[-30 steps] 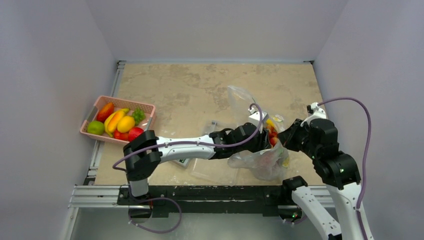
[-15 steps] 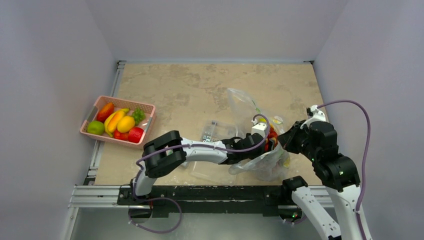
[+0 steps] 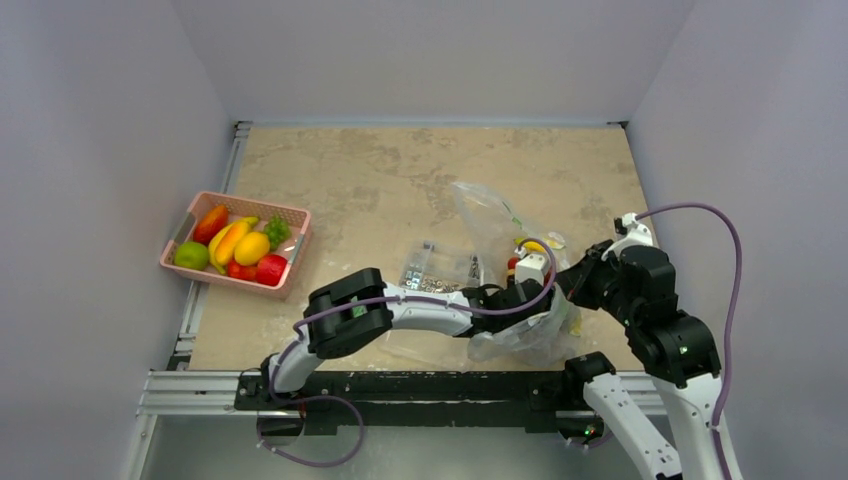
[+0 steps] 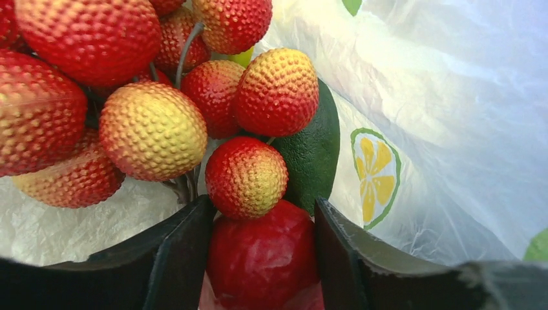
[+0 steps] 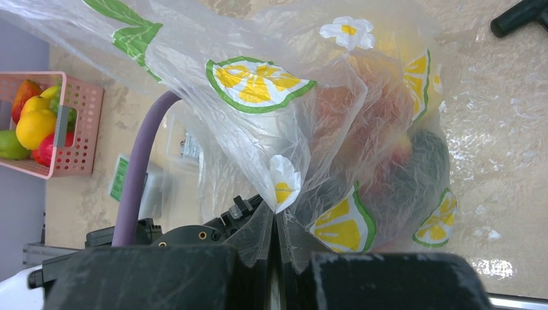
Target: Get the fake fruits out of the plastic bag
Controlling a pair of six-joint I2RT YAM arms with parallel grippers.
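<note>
The plastic bag [image 3: 488,212] with lemon-slice prints lies right of centre. My left gripper [image 4: 263,205] is deep inside it, its fingers pressed against both sides of a glossy red fruit [image 4: 262,258]. Just above hangs a bunch of bumpy red-yellow fruits [image 4: 152,129] with a dark green leaf [image 4: 316,148]. A yellow piece [image 3: 533,245] shows through the bag from above. My right gripper [image 5: 276,216] is shut on a fold of the bag [image 5: 258,84] at its near right side, holding it up. Through the film the fruits [image 5: 381,142] look blurred.
A pink basket [image 3: 292,216] at the left edge holds a mango, a lime, a banana and other fruits. A clear hard box of small metal parts [image 3: 430,268] lies just left of the bag, under my left forearm. The left arm's purple cable [image 5: 139,168] loops beside the bag.
My left arm has pushed rightward and deeper into the bag, its elbow swinging toward the table's centre. The right gripper has kept its hold on the bag, almost still.
</note>
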